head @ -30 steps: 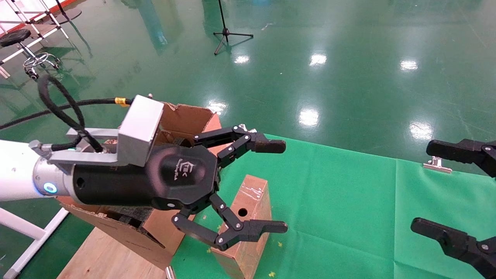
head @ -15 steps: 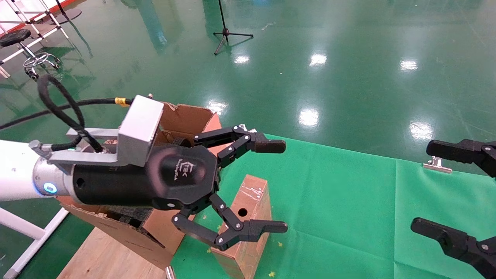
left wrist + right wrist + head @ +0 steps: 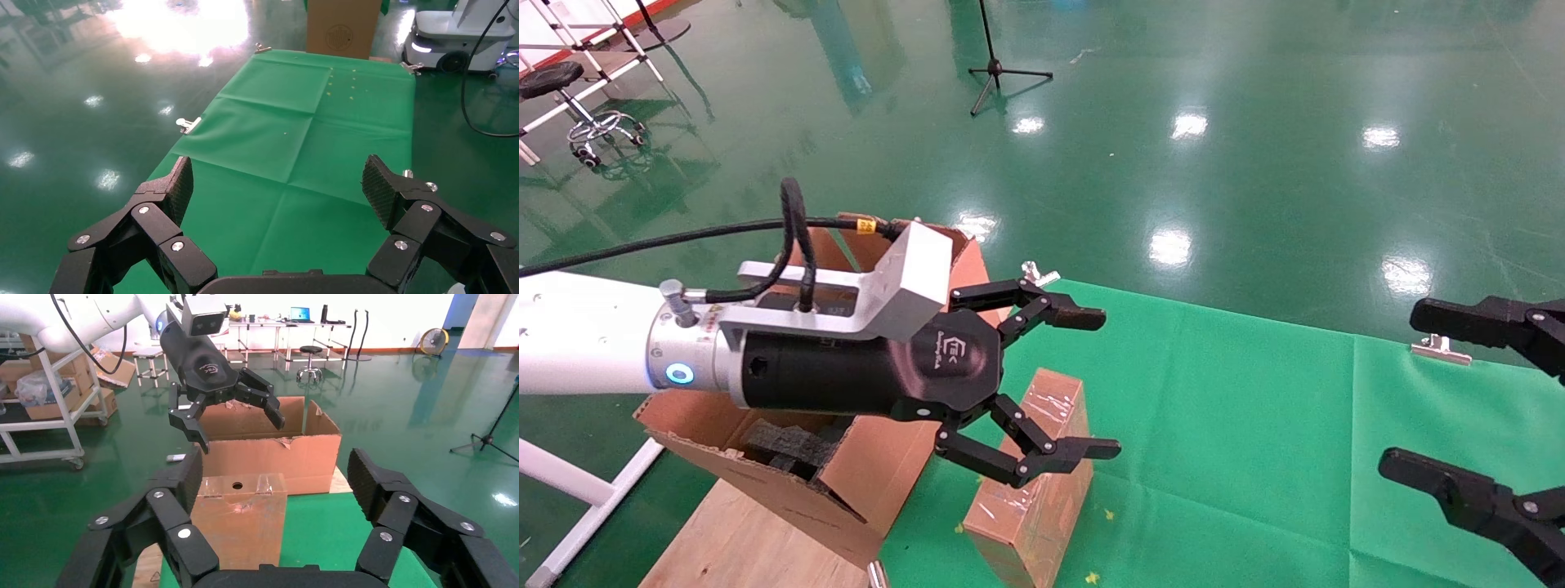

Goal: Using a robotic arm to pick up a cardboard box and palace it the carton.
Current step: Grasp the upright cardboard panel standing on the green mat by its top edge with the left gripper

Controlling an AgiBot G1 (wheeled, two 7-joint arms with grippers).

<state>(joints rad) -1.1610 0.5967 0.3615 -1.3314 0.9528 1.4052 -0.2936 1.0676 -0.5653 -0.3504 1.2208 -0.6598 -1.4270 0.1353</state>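
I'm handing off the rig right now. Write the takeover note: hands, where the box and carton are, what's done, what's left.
Left hand: open, holding nothing, in the air above the box, not touching it.
Right hand: open, empty, parked over the green cloth on the robot's right.
Box: lies on the cloth beside the carton, with its holed side facing up in the right wrist view; not gripped.
Carton: flaps up, at the cloth's left end, black foam inside.
Done: left arm brought over the box.
Left: lower, grip the box, lift it, put it in the carton, release.
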